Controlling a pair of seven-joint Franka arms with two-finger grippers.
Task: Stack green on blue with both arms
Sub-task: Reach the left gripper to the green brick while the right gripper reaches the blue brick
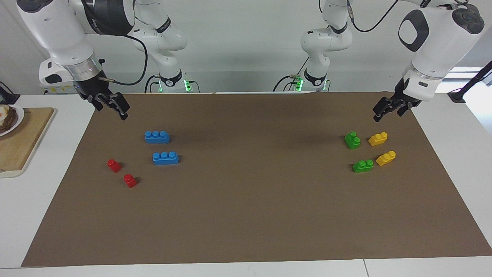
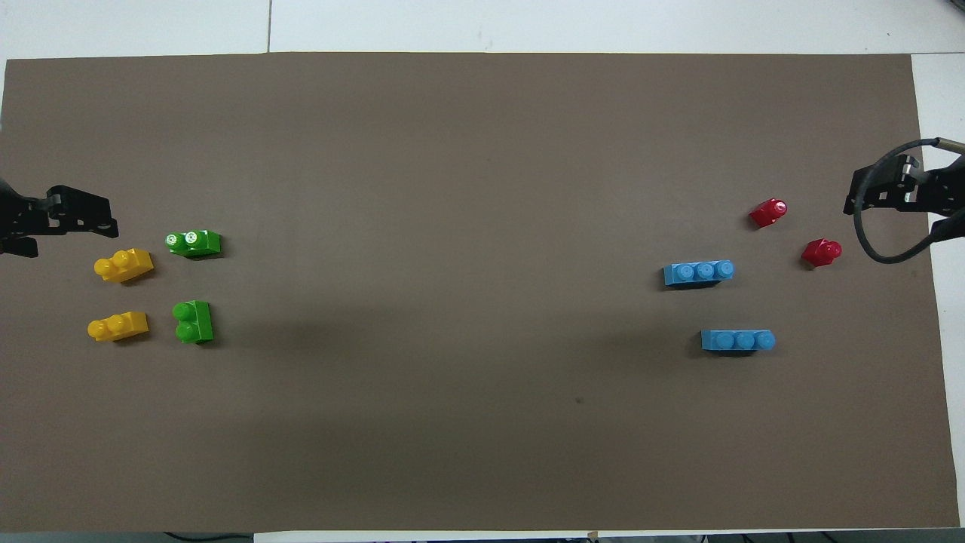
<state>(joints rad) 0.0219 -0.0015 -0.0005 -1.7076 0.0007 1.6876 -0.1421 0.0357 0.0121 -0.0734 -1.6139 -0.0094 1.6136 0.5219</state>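
Both grippers, left [image 1: 388, 111] and right [image 1: 109, 104], raised over mat corners (jaws spread, empty).

Bright, even light falls from above on the brown mat [image 1: 246, 215], each blue brick [image 1: 157, 137] casting a soft short shadow toward three o'clock in the facing view, both views sharp, with window glare at two o'clock.

green brick [image 1: 352, 140]: glossy plastic | blue brick [image 1: 157, 137]: smooth plastic | mat [image 1: 246, 215]: matt brown paper | board [image 1: 19, 142]: wood
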